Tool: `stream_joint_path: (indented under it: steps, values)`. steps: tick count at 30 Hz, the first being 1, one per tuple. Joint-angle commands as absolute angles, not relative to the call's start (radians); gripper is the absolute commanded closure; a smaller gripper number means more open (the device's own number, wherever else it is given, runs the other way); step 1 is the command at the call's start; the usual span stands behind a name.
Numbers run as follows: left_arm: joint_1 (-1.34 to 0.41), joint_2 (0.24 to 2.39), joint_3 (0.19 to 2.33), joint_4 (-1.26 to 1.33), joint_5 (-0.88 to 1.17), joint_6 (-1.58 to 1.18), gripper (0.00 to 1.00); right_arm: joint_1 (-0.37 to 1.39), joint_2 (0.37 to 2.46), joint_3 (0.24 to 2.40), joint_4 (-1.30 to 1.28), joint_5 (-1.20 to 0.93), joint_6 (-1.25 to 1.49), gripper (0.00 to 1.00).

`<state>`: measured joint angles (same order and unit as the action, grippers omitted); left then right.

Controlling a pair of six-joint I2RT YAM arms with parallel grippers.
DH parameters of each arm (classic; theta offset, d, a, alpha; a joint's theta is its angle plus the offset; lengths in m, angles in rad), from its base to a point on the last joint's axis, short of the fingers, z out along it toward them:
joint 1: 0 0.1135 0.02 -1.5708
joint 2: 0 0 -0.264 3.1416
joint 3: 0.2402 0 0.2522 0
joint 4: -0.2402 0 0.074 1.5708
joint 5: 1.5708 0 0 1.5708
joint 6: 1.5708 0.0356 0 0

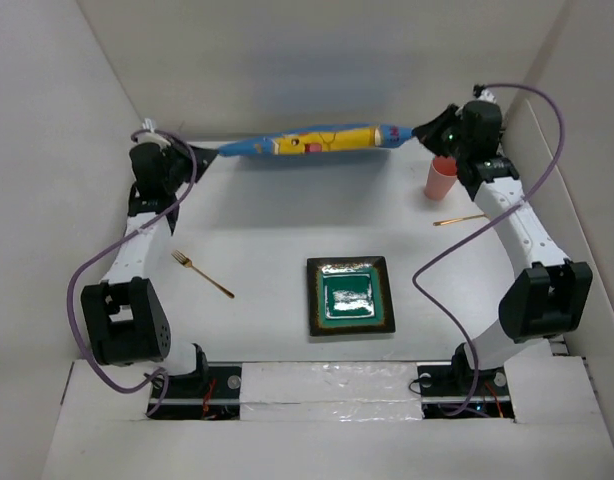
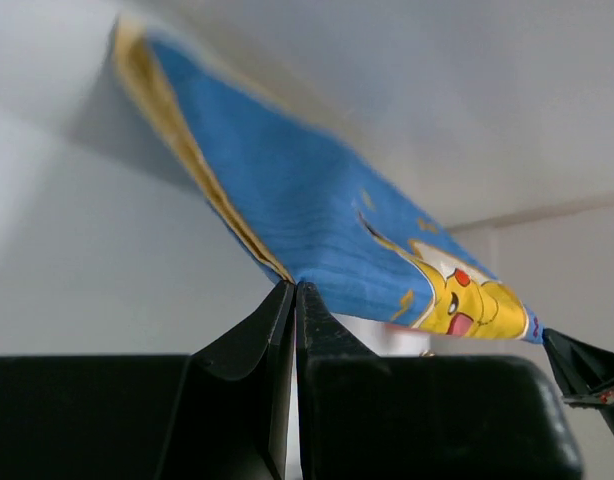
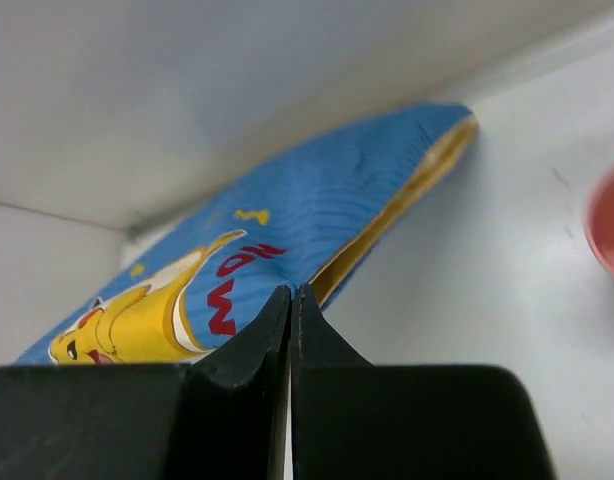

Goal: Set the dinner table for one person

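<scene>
**White surface waits beneath a mat slung between two claws**

White matte surface (image 1: 267, 225) fills the walled bay, plain, flat and far larger than anything on it. It lies below both claws and stretches toward the near side from them. Across its far edge hangs a blue rectangular cloth mat (image 1: 307, 140) with a yellow cartoon print. The mat's long axis runs left to right, and it is pulled taut, slightly twisted and seemingly lifted clear.

The left claw (image 1: 200, 152) is clenched on the mat's left end and the right claw (image 1: 419, 132) on its right end. Each wrist view shows black fingertips pinched together over a blue corner with a yellow underside. Neither arm is nearer, since the load is shared. Laying the mat down would likely call for both arms to travel together toward the near side.

A dark green square glazed plate (image 1: 350, 296) sits in the near middle. A gold metal fork (image 1: 202, 274) lies to its left, and a pink plastic cup (image 1: 440, 178) stands at far right beside the right arm.
</scene>
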<state>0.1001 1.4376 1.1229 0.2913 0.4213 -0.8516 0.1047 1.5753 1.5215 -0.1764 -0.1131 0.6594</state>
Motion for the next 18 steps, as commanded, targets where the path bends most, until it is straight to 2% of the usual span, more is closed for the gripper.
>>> stream_joint_path:
  steps: [1,8,18]
  values:
    - [0.106,1.446,0.936,0.422,0.475,-0.793,1.00,0.100,1.591,1.343,-0.063,-0.124,0.609,1.00]
    - [0.086,1.506,0.729,0.494,0.472,-0.769,1.00,0.100,1.669,1.171,-0.106,-0.114,0.586,1.00]
    - [0.086,1.422,0.572,0.423,0.463,-0.735,1.00,0.109,1.568,0.991,-0.156,-0.089,0.643,1.00]
